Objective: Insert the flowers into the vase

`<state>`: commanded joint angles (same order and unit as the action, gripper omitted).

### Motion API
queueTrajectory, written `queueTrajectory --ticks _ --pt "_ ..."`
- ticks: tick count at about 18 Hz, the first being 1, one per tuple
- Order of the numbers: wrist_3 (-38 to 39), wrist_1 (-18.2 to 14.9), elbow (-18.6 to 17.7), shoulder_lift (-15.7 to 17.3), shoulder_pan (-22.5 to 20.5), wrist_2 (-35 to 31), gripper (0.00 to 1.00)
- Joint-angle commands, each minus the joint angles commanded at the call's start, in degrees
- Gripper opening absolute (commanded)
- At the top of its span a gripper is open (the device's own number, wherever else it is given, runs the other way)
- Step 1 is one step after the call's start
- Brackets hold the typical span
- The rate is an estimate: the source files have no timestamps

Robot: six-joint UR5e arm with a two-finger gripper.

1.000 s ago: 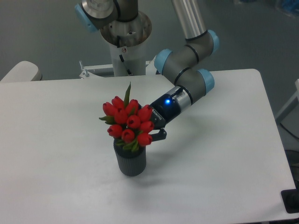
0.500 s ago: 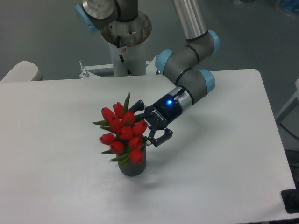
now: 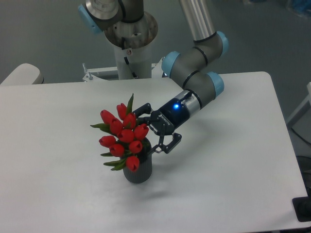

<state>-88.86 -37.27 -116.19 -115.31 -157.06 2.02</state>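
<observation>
The vase [image 3: 138, 171] is standing upright on the white table [image 3: 233, 160], slightly left of centre and toward the near side. The flowers [image 3: 121, 137] are sitting in its mouth, their stems going down inside the rim, and the whole bunch is leaning to the left so that the red heads are overhanging the vase's left side. One narrow green leaf is pointing up at the far edge of the bunch. The gripper [image 3: 156, 130] is reaching in from the right, roughly level and pointing toward the flowers, with its two fingers spread apart and holding nothing; the near finger is lying just beside the rightmost tulip heads. A blue light is glowing on the wrist behind the gripper. The arm's base column [image 3: 130, 46] is rising beyond the far table edge.
</observation>
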Motion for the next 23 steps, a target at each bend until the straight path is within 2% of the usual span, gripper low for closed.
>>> queueTrajectory --ticks 7,12,15,17,21,23 --pt "0.00 0.00 0.00 2.19 -4.83 -2.37 0.99" --pt "1.14 -0.17 2.10 6.58 -7.56 -12.81 1.00" --pt "7.35 -0.18 6.49 9.40 -7.56 -22.56 1.00" --pt "12.37 -0.26 10.00 10.81 -7.48 -26.53 1.00" --pt "20.46 -0.53 16.51 10.90 -8.44 -30.14 1.00" --pt "21.62 -0.70 19.85 10.55 -8.79 -33.38 1.00"
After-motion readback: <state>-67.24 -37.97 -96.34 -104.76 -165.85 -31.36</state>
